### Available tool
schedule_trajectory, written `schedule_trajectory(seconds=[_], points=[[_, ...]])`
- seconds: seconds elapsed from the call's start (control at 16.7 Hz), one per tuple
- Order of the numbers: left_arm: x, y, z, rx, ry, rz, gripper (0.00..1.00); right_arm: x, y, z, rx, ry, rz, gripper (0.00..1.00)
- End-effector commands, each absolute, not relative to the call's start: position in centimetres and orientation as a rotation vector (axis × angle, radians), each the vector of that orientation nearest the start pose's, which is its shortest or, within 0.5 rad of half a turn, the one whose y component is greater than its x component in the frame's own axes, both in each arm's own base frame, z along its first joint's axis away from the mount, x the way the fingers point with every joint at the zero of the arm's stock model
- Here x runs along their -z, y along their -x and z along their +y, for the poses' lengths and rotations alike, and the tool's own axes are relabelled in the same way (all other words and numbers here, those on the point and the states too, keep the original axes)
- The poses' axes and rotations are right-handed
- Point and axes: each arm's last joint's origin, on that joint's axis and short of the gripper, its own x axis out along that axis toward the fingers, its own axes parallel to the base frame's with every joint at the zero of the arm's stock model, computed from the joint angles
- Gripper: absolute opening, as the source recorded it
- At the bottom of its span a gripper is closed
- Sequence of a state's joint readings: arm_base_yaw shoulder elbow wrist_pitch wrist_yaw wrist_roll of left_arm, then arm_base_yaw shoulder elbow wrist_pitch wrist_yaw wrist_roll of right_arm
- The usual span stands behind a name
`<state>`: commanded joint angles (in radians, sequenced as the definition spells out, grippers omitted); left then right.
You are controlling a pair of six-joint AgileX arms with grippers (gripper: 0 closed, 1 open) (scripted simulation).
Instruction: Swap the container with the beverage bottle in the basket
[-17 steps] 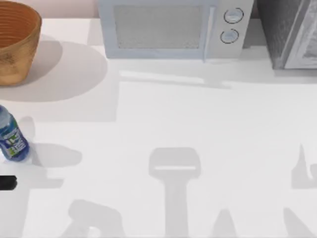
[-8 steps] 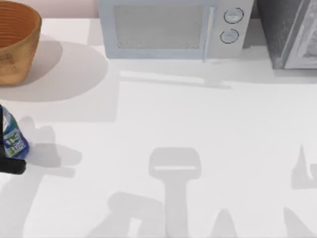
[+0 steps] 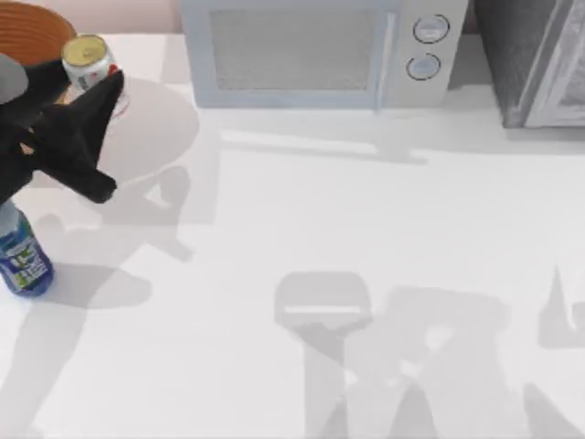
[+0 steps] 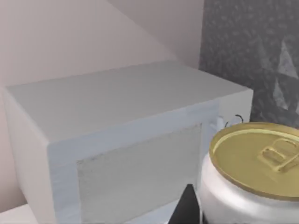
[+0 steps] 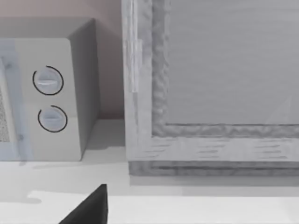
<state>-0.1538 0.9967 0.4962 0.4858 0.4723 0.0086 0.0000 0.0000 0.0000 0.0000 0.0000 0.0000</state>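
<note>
Left gripper (image 3: 99, 87) seemingly clamped on can (image 3: 89, 60), raised by basket (image 3: 37, 20) rim, far-left corner. Bottle (image 3: 22, 256) upright at left edge. White table (image 3: 366, 238) open rightward; microwave (image 3: 320, 50) behind.

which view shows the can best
The left wrist view: the can sits close up, gold top and pull tab plain, beside the left tool. The top view shows it small, by the basket.
</note>
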Motion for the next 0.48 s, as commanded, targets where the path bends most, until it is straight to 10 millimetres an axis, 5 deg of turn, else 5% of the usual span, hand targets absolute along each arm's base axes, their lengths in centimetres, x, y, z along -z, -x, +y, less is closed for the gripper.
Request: schedule_trajectory(seconds=[0.24,0.48], points=[[-24.9,-28.4,-7.9,0.852,0.008,0.005,0.0,-16.0,-10.6,-0.1,0.0,0.0,0.0,1.0],[-21.1,-34.4,-11.5,1.072,0.007,0.003,0.0,-16.0,-10.6,-0.1,0.0,0.0,0.0,1.0]])
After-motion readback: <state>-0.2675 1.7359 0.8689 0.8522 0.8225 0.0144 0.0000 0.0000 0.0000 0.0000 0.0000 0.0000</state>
